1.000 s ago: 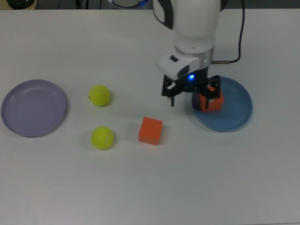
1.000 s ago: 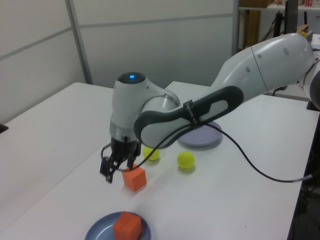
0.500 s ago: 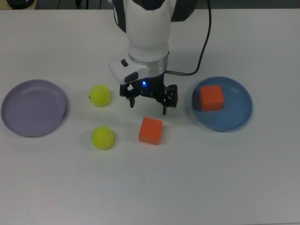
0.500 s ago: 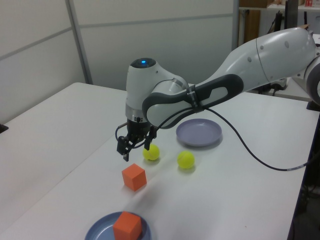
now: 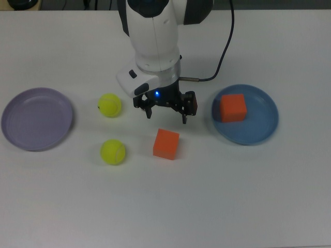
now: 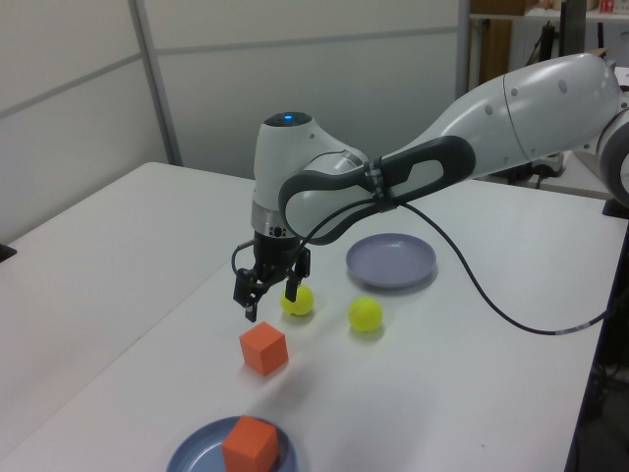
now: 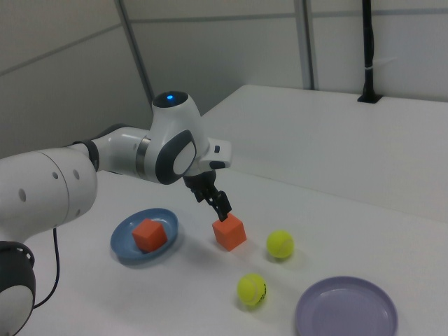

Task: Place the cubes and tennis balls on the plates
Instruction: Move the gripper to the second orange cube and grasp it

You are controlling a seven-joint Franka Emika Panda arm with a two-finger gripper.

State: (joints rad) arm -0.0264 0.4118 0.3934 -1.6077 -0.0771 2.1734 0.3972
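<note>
- In the top view, the lavender plate (image 5: 36, 119) lies flat at the far left of the white table (image 5: 248, 196), rim up, with nothing in it.
- To the top view's right of it sit two tennis balls, well apart from the plate. The upper ball (image 5: 110, 105) shows a small dark mark on its left edge; the lower ball (image 5: 113, 152) lies below it. They do not touch. Being round, neither has a long axis to speak of.
- The gripper (image 5: 165, 111) hangs above the table, between the upper ball and the blue plate, fingers pointing down. Its fingers are spread apart and hold nothing. In the left view the gripper (image 6: 267, 295) hovers just above the loose cube and beside a ball.
- Below the gripper in the top view, the loose orange cube (image 5: 166, 144) rests on the bare table, turned slightly so its edges are not square with the table's edge. It touches nothing else.
- At the top view's right, the blue plate (image 5: 264, 129) holds the second orange cube (image 5: 232, 107), which sits in the plate's upper-left part, close to the rim.
- In the right view the order is reversed: blue plate (image 7: 126, 252) with its cube (image 7: 148, 234) at left, lavender plate (image 7: 346, 316) at right.
</note>
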